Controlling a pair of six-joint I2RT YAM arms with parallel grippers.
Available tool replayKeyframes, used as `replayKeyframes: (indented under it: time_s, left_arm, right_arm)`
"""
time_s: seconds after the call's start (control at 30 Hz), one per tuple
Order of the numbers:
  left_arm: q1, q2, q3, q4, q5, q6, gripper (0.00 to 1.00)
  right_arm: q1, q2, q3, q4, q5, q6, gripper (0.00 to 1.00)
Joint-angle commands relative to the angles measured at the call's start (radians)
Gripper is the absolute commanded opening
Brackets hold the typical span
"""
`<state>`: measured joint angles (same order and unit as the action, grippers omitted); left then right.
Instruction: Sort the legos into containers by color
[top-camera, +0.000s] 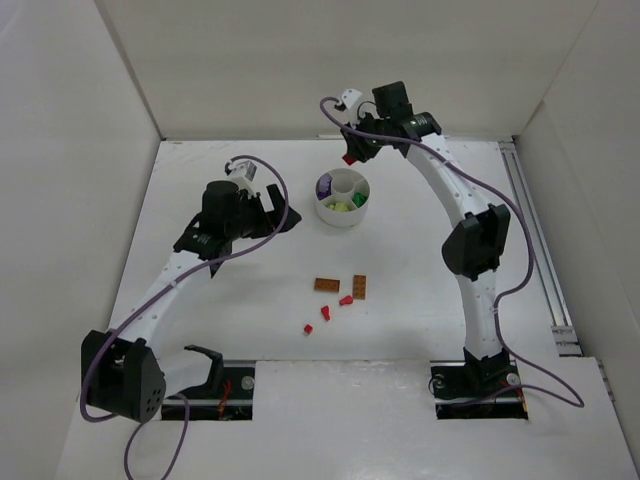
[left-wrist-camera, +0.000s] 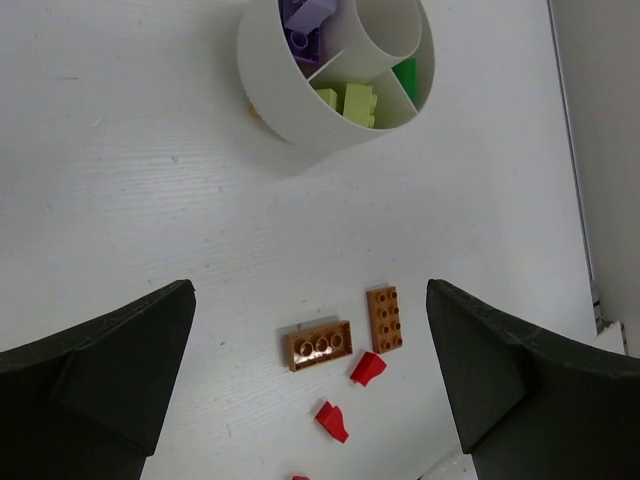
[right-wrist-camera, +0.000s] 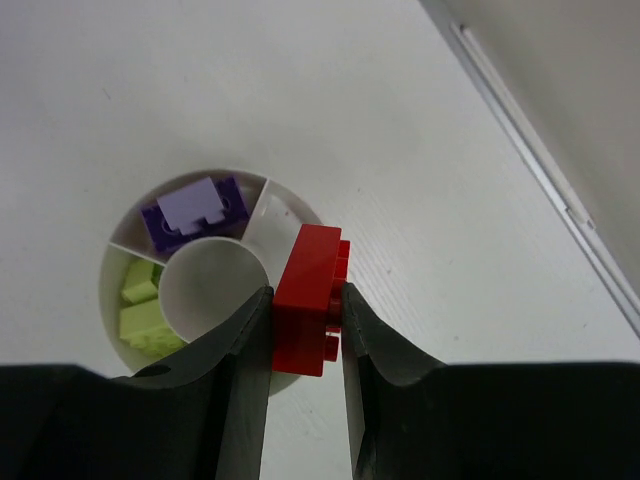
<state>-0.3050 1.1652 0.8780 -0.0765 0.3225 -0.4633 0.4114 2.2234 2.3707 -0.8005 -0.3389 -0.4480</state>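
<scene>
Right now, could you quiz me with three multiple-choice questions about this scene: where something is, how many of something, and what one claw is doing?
1. Where do the purple bricks lie?
A) in a wedge of the white dish
B) in the dish's centre well
C) loose on the table

2. How many orange-brown bricks lie loose?
A) one
B) two
C) four

3. The right claw is:
A) wide open and empty
B) shut on a purple brick
C) shut on a red brick

Answers: 1 A, purple shows inside one wedge. 2 B, exactly two show in the left wrist view. 3 C, its jaws pinch the red brick from both sides.
</scene>
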Motion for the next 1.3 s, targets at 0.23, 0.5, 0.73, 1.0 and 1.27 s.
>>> replayKeyframes:
  time_s: [0.23,0.5,0.73,1.0,1.27]
  left_arm:
    - [0.003,-0.052,0.024,0.029,0.016,-0.006,1.0]
    - [0.003,-0.018,0.015,0.009,0.026,-0.006,1.0]
    - [0.003,0.001,0.015,0.009,0.046,-0.006,1.0]
    - [0.003,0.001,0.015,0.009,0.055,-0.015,1.0]
    - [0.003,-0.018,0.006,0.018,0.073,-0.034,1.0]
  right_arm:
    - [-0.006,0.038,-0.002,-0.045,0.052,-0.103,0.0]
    - [-0.006,0.07,-0.002,-0.045,0.052,-0.103,0.0]
    - [-0.006,0.102,0.007,-0.034,0.043,-0.083,0.07]
    - [-0.006,0.099,0.007,-0.034,0.043,-0.063,0.4]
    - [-0.006,0.006,-0.022,0.007,0.055,-0.052,0.5]
